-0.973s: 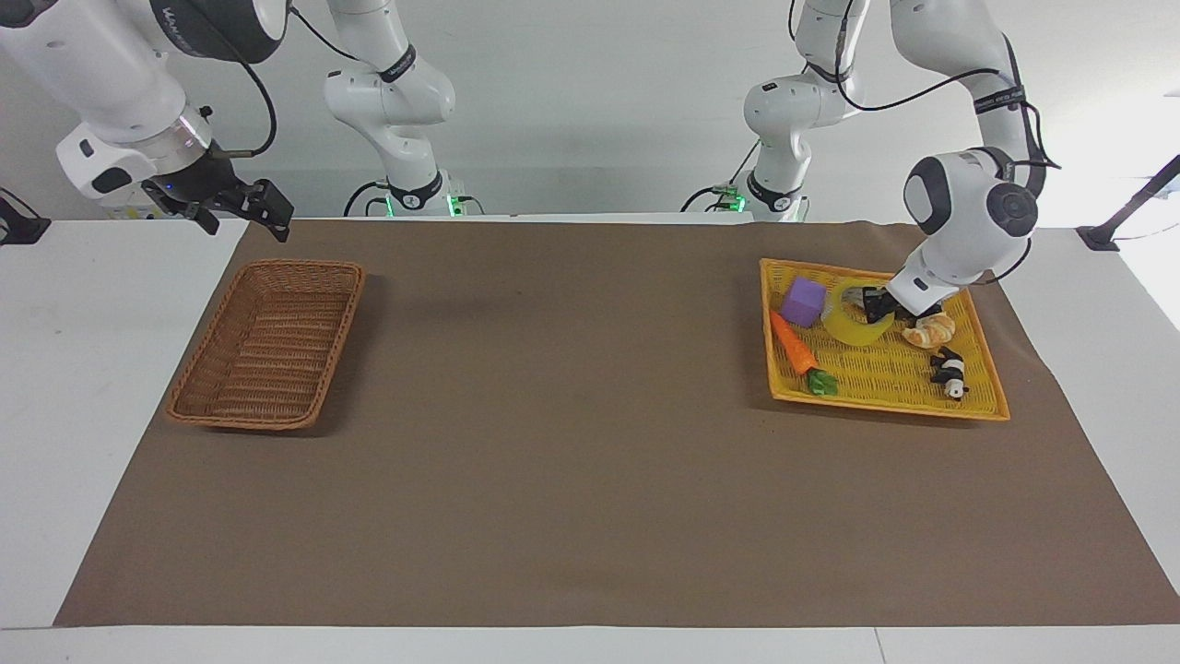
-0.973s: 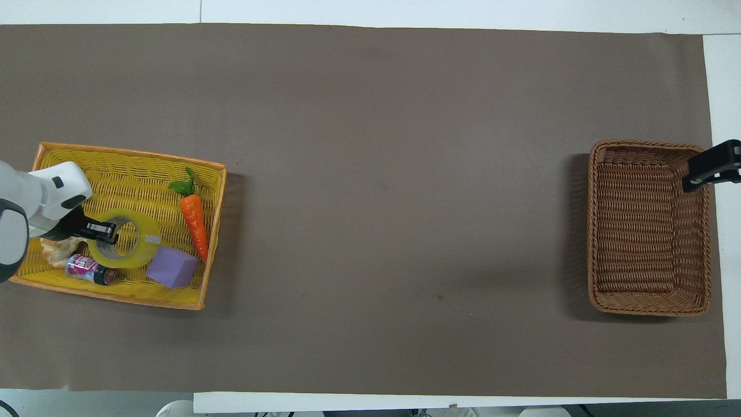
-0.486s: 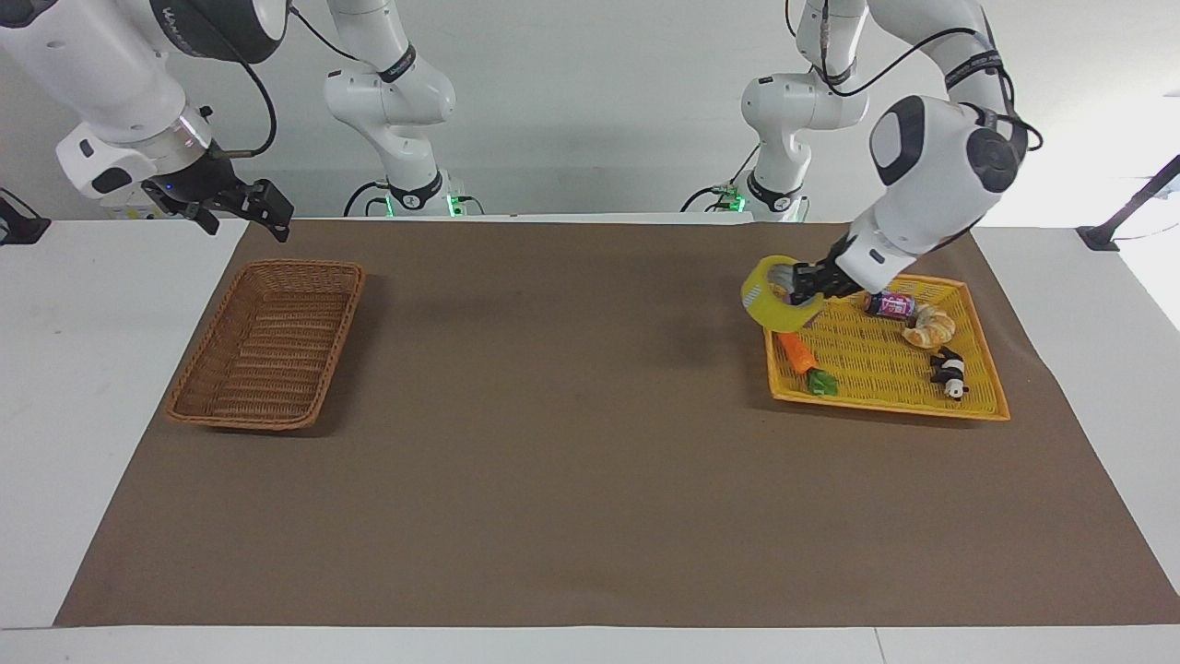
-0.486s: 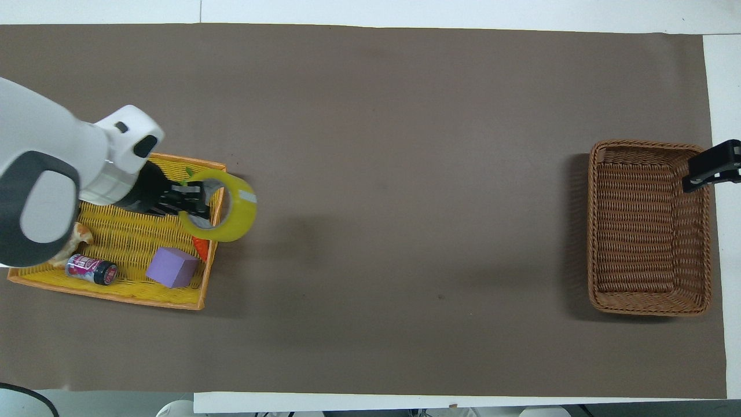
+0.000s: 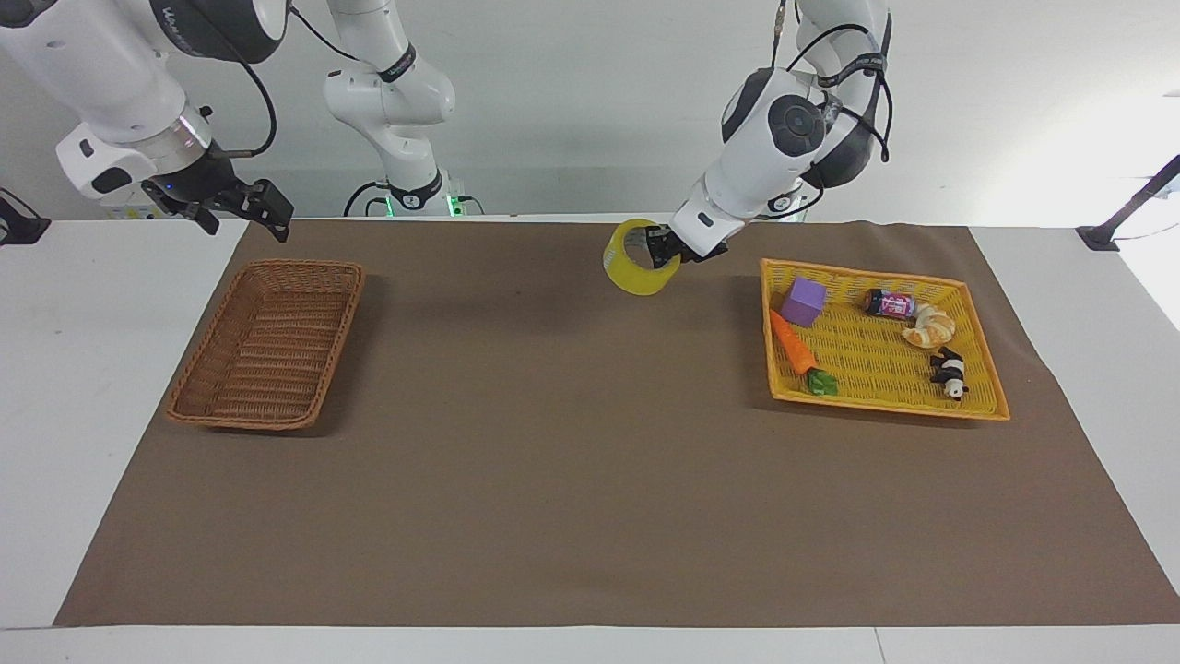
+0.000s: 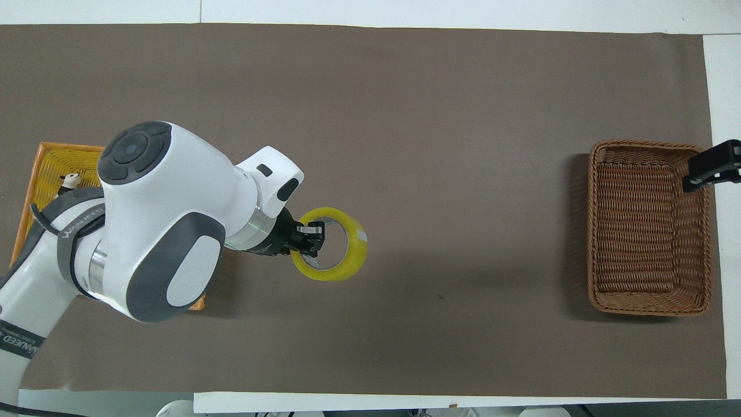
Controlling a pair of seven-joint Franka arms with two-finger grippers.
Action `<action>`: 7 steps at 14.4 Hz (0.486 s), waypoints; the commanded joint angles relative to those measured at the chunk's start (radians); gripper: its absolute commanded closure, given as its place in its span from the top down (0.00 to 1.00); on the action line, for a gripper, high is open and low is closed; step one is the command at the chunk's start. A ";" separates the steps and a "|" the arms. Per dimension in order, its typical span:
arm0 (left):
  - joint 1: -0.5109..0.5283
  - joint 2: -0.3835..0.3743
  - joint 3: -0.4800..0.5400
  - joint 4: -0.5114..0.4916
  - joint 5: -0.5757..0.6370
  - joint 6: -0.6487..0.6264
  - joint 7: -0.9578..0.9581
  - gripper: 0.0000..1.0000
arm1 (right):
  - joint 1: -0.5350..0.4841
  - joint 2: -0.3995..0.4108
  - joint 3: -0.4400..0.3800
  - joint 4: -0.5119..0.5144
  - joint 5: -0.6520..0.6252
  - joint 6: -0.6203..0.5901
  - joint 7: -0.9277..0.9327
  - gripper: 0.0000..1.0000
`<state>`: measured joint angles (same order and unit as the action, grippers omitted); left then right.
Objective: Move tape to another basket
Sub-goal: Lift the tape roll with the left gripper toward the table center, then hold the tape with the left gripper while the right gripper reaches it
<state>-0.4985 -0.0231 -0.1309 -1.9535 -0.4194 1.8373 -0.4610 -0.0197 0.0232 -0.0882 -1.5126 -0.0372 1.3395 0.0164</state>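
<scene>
The yellow tape roll hangs in the air, gripped through its rim by my left gripper, which is shut on it. They are over the bare brown mat, between the yellow tray and the middle of the table. In the overhead view the tape sticks out of the left gripper. The brown wicker basket stands empty at the right arm's end, also seen from overhead. My right gripper waits open, raised over the basket's rim.
The flat yellow tray at the left arm's end holds a purple cube, a carrot, a small can, a croissant and a toy panda. The left arm covers most of the tray from overhead.
My left gripper lifted the tape out of the yellow tray and carried it over the mat toward the wicker basket. The right arm has not moved.
</scene>
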 commanded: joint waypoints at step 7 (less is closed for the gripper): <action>-0.018 0.008 0.022 0.042 -0.044 -0.036 -0.008 0.00 | -0.057 -0.110 0.001 -0.216 0.414 0.137 -0.092 0.99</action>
<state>-0.5084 -0.0216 -0.1248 -1.9327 -0.4474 1.8239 -0.4612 -0.0488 -0.0062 -0.0924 -1.5726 0.2271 1.3808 -0.0392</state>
